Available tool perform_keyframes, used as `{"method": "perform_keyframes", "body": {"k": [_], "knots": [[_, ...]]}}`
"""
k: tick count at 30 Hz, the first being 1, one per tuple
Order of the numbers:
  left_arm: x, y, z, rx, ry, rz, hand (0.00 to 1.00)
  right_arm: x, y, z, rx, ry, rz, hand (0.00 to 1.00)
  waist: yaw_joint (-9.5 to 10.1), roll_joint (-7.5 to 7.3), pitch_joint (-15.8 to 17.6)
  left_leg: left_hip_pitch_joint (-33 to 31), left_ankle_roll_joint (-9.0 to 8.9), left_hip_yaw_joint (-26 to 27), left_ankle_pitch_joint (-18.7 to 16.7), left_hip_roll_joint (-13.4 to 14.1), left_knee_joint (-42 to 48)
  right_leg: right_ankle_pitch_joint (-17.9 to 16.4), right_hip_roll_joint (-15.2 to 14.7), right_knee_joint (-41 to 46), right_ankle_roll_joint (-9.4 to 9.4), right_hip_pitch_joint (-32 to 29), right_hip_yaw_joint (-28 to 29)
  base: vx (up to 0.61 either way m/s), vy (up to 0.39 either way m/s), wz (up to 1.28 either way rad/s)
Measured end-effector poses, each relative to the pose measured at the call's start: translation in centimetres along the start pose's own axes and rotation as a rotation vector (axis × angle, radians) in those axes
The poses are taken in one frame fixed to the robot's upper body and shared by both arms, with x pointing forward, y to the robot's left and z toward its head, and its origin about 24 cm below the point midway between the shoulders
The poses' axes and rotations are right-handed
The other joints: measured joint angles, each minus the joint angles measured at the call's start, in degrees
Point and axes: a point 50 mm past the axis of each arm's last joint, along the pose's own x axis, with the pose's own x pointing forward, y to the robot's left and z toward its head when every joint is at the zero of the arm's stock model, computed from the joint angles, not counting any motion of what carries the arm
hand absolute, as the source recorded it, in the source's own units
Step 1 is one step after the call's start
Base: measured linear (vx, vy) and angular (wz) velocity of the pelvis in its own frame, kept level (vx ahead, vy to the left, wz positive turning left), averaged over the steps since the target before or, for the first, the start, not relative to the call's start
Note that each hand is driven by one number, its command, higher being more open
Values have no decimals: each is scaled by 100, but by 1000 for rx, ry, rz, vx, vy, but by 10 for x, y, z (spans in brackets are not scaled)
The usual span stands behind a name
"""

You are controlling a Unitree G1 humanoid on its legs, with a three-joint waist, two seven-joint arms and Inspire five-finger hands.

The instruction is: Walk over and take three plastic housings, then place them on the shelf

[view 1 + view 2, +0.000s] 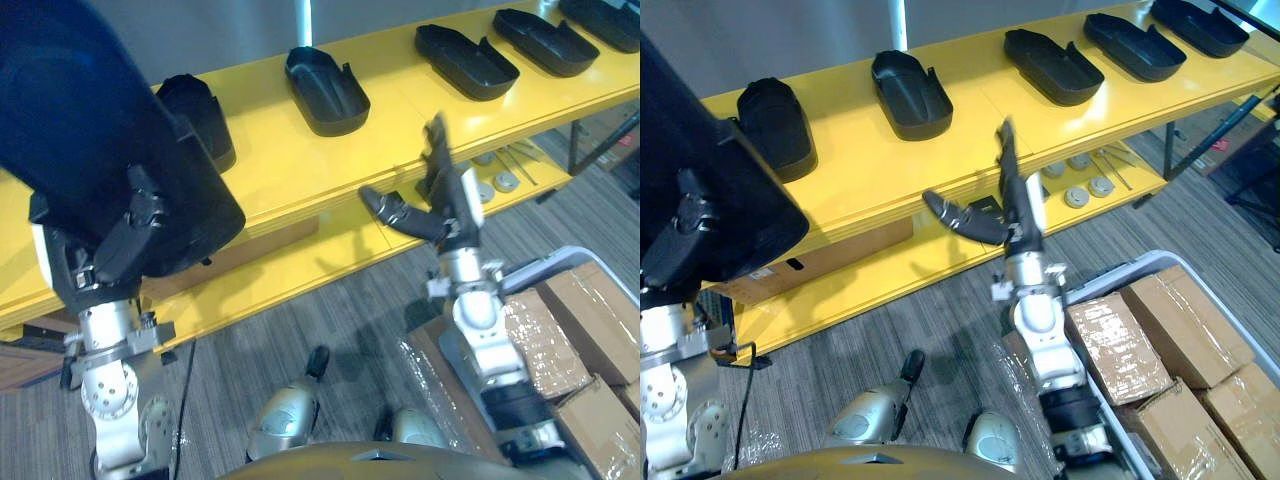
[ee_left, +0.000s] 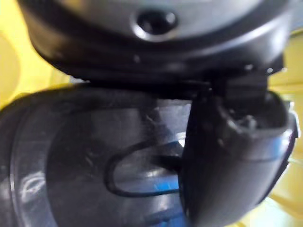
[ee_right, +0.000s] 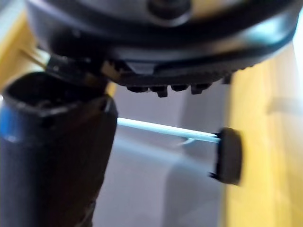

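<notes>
Our left hand (image 1: 118, 240) is closed on a large black housing (image 1: 90, 110). Its fingers are bent against the lower edge. In the left wrist view the thumb (image 2: 232, 161) lies pressed flat on the housing's smooth dark wall. The housing is pinched between thumb and fingers, and most of its bulk rises above and beyond the fingertips. It hangs in front of the left end of the yellow shelf (image 1: 280, 160). We cannot tell whether it touches the board.

Our right hand (image 1: 448, 210) holds nothing. Its fingers (image 1: 437, 150) stand straight and close together, pointing up toward the shelf edge. The thumb (image 1: 385, 208) sticks out wide to the side, well apart from them.

Five more housings lie open side up in a row on the shelf top. Just past the right fingertips, a little to the outer side, is the middle housing (image 1: 465, 62). On the thumb's side and further off is the second housing (image 1: 325, 90). Beyond it, close to the held one, is the leftmost housing (image 1: 198, 118). The remaining two (image 1: 545, 40) and (image 1: 605, 18) lie away from the thumb, along the far right of the board. None of them touches the right hand.

Behind the right palm runs the lower board (image 1: 320, 250). A few round metal discs (image 1: 497, 185) lie on it beside the fingers. Below the right wrist are wrapped cardboard boxes (image 1: 590, 300).
</notes>
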Motion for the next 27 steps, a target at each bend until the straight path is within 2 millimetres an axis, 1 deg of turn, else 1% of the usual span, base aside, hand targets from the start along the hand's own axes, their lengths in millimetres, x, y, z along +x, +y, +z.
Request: {"method": "perform_keyframes", "body": {"k": [1,2,3,4,5,6,7,8,10,12,15,16,17,18,19,20,21,22,23,24,25,26,27], "knots": [[1,0,-4,5,15,-11,0,14,-12,15,21,-101,-42,100,-29,-108,-10,-13,32,120,-258,-117,133,117,-154,-134,-65,36,-78,28,-117,105],[-3,3,-5,14,31,-6,0,25,-22,29,30,-180,-77,100,32,-120,-40,-148,110,317,-425,-196,937,273,-223,-134,-65,140,-255,58,-97,93],[-4,6,-5,23,36,-1,0,29,-26,35,29,-213,-87,100,78,-69,-72,-58,-49,400,-604,-134,942,399,-184,-151,-34,221,-361,72,-112,70],[-5,8,-6,29,46,4,0,32,-32,40,20,-249,-105,100,115,-81,-116,8,-155,272,-480,-75,807,404,-129,-114,-10,293,-481,109,-140,65],[-11,11,-7,29,69,25,0,34,-36,43,31,-266,-120,100,185,-139,-280,65,-209,145,-341,-51,520,445,-75,-245,8,334,-566,162,-165,66],[-16,14,-8,14,88,41,0,35,-36,44,40,-271,-124,100,262,-167,-392,71,-251,59,-275,0,354,473,-16,-386,-16,360,-626,209,-171,44],[-21,15,-9,5,106,53,0,36,-36,44,50,-274,-123,100,353,-178,-400,158,-292,0,-231,73,181,495,33,-535,-51,460,-694,209,-125,30],[-28,15,-11,1,127,70,0,36,-32,42,59,-258,-99,100,434,-185,-405,246,-295,-21,-187,118,41,502,72,-650,-63,555,-725,151,-89,17],[-38,15,-11,2,154,91,0,35,-24,37,69,-222,-51,100,501,-188,-408,307,-309,-45,-166,157,-77,510,116,-741,-80,625,-727,95,-68,12],[-41,13,-12,-7,169,89,0,32,-20,31,68,-179,-10,100,538,-189,-411,294,-303,-77,-126,159,-136,503,127,-769,-92,626,-767,49,-53,17],[-46,9,-15,-25,196,78,0,18,-13,15,75,-72,4,100,589,-193,-420,303,-281,-85,-56,156,-271,494,127,-771,-107,607,-769,3,-19,8],[-48,6,-16,-33,204,76,0,10,-13,9,81,-28,-2,100,595,-192,-430,293,-185,-7,-85,167,-384,494,88,-777,-107,604,-788,-22,19,14],[-48,5,-17,-37,209,71,0,4,-13,4,81,5,-2,100,546,-219,-461,218,70,533,-214,244,-392,504,36,-823,-90,611,-917,-34,38,77],[-48,-1,-19,-57,214,56,0,-6,-17,-2,70,53,-4,100,281,-243,-509,13,231,1592,-348,448,-224,544,-63,-858,-28,654,-1221,-13,50,97],[-48,-4,-20,-69,217,44,0,-10,-19,-4,64,71,-12,100,214,-223,-521,-65,249,1926,-332,524,-122,544,-82,-848,-27,684,-1317,6,53,112],[-48,-10,-22,-86,225,26,0,-18,-23,-8,58,106,-26,100,162,-184,-547,-144,345,2238,-200,634,22,543,-91,-838,-27,737,-1405,34,66,61],[-49,-13,-24,-98,233,16,0,-23,-25,-10,61,126,-35,100,150,-163,-561,-150,257,2275,-131,638,55,540,-102,-811,-23,760,-1441,57,98,59],[-51,-19,-26,-119,245,-1,0,-29,-28,-12,61,153,-45,100,125,-139,-579,-133,147,2162,-23,565,53,517,-171,-700,-17,750,-1493,74,128,59],[-51,-23,-27,-132,258,-13,0,-32,-32,-13,54,163,-52,100,76,-132,-581,-152,66,2063,52,447,80,420,-276,-620,-39,762,-1493,65,132,47],[-51,-23,-27,-132,258,-13,0,-32,-32,-13,54,163,-52,100,76,-132,-581,-152,66,2063,52,447,80,420,-276,-620,-39,762,-1493,11,137,66],[-54,-25,-35,-138,298,-16,0,-34,-34,-14,53,169,-52,100,32,-133,-575,-278,4,2023,92,116,442,215,-597,-555,185,887,-1497,-49,141,55],[-57,-23,-40,-138,331,4,0,-34,-33,-14,74,170,-42,100,-3,-141,-556,-412,-334,2011,287,-102,695,207,-880,-455,207,916,-1528,-75,160,56],[-59,-22,-42,-137,341,18,0,-34,-33,-14,81,169,-35,100,-1,-192,-533,-444,-699,1979,450,-225,731,218,-1068,-431,275,917,-1541,-91,145,6]]}}
